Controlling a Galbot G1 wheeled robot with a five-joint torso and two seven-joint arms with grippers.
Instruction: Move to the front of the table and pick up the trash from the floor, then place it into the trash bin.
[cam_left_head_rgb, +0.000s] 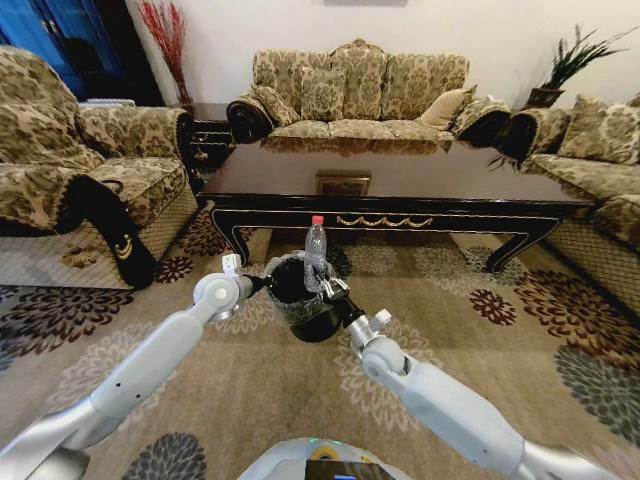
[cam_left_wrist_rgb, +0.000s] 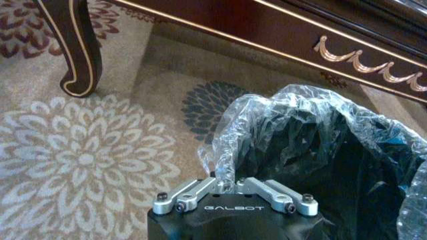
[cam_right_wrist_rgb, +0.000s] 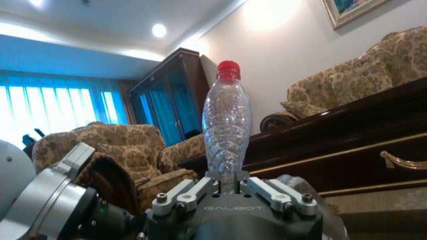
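Observation:
I hold the trash, a clear plastic bottle with a red cap, upright in my right gripper, which is shut on its base just over the trash bin. In the right wrist view the bottle rises from between the gripper fingers. My left gripper sits at the bin's left rim. In the left wrist view the left gripper is shut on the folded plastic bag of the black bin. The dark table stands right behind the bin on the flowered floor.
An armchair stands at the left, a sofa behind the table, and another sofa at the right. A wall picture is reflected in the tabletop. The table's curved leg is close to the bin.

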